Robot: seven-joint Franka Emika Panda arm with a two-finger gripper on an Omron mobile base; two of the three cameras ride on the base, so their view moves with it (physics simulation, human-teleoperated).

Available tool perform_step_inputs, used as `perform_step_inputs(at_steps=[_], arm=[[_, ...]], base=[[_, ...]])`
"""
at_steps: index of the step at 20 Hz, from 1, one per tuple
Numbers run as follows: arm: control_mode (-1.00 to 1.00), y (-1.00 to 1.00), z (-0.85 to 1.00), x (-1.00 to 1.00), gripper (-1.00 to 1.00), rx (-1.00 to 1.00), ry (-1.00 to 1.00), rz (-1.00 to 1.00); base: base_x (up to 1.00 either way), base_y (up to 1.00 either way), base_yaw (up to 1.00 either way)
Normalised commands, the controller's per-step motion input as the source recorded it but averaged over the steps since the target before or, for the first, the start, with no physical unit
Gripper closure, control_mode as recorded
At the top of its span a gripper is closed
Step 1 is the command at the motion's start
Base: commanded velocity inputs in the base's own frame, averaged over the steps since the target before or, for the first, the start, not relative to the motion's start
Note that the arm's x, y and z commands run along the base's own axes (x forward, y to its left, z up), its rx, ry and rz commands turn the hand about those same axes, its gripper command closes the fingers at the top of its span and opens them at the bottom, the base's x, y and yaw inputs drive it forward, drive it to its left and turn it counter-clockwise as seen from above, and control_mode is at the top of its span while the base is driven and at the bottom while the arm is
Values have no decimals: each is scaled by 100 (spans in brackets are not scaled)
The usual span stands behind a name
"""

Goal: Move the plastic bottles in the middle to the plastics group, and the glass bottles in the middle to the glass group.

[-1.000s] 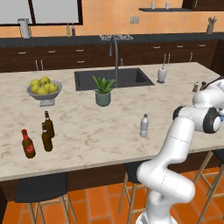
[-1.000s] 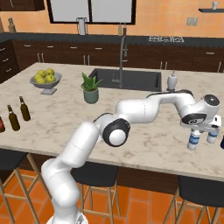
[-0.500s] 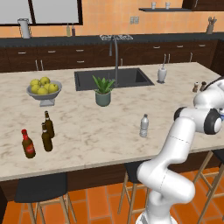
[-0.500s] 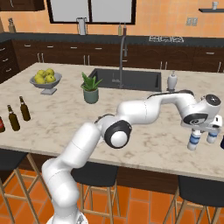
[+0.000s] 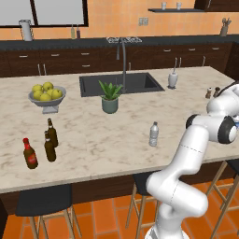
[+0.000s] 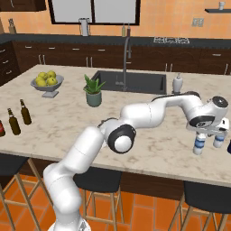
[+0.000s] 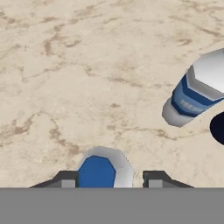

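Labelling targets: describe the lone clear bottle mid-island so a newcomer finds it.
On the marble island, go right of the potted plant, toward the front edge. The small clear bottle stands there alone, grey-capped, unlike the dark bottles at the left end.

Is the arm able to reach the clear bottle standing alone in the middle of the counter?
Probably yes: the clear bottle stands alone on open counter, nothing beside it, and the tool looks free.

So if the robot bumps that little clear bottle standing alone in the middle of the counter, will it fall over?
Probably, yes. The clear bottle stands upright, tall and narrow on a small base, so a knock near its cap would likely tip it. It looks round, so once down it may roll across the smooth marble counter.
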Motion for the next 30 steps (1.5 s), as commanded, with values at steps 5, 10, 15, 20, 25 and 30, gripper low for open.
perform_step_inputs(at_steps=[5,10,15,20,25,30], arm=[[-100,3,0,0,-100,0,0,0],[-100,11,19,-11,-100,-1,-1,0],[-100,51,68,-46,-100,-4,-5,0],[-100,93,14,-45,-100,-11,-4,0],[-100,100,0,-38,-100,-16,0,0],[-100,100,-7,-35,-100,-18,1,0]], base=[[0,0,0],[0,0,0],[0,0,0],[0,0,0],[0,0,0],[0,0,0]])
